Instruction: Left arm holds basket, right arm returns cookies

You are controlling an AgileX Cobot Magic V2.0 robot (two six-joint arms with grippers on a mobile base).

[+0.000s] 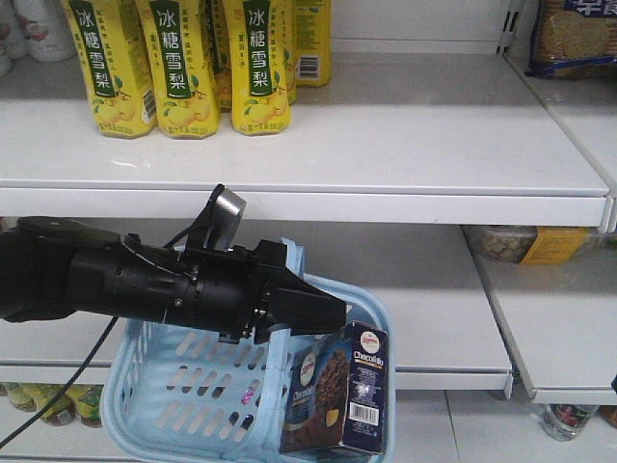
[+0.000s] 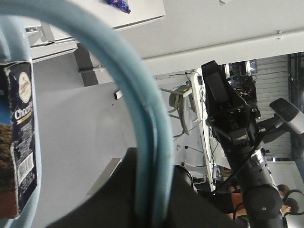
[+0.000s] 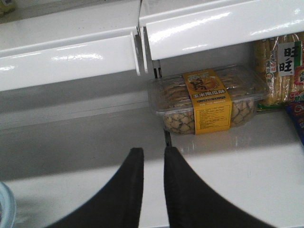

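The light blue basket (image 1: pixel 193 386) hangs in front of the lower shelf. My left gripper (image 1: pixel 323 313) is shut on its flat handle (image 1: pixel 287 280). In the left wrist view the handle (image 2: pixel 118 61) arcs up from between the jaws of the left gripper (image 2: pixel 152 199). The Chocofello cookies carton (image 1: pixel 352 386) stands upright at the basket's right end and also shows in the left wrist view (image 2: pixel 21 142). My right gripper (image 3: pixel 150 153) is out of the front view. It is empty, its jaws a narrow gap apart, over a white shelf. The right arm (image 2: pixel 228 109) shows far off.
Yellow drink bottles (image 1: pixel 183 68) stand on the upper shelf (image 1: pixel 405 145). A clear snack tray with a yellow label (image 3: pixel 209 97) lies on the shelf ahead of the right gripper, also in the front view (image 1: pixel 525 243). A biscuit pack (image 1: pixel 578 34) sits top right.
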